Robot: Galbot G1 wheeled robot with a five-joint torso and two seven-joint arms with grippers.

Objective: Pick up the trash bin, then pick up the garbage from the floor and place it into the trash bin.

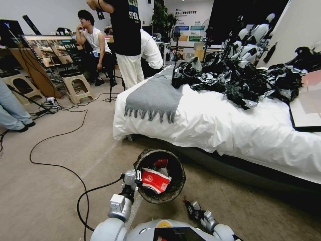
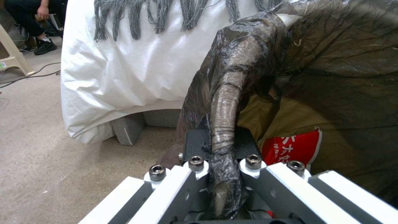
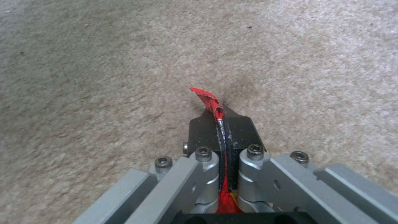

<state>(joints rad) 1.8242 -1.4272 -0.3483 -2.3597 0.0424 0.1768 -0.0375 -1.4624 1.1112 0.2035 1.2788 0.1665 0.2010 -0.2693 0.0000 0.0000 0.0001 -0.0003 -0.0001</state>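
Head view: left tool (image 1: 137, 176) clamps the round black-bag-lined trash bin's (image 1: 174, 190) rim, holding it up; right tool (image 3: 222, 124) pinches a red wrapper scrap (image 3: 207, 99) above carpet, presumably for dropping in.

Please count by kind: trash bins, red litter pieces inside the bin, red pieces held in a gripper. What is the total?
Trash bin: 1, rim clamped by the left gripper
Red pieces in the bin: 2, a red-and-white wrapper and a red piece
Red scrap in the right gripper: 1
Total: 4
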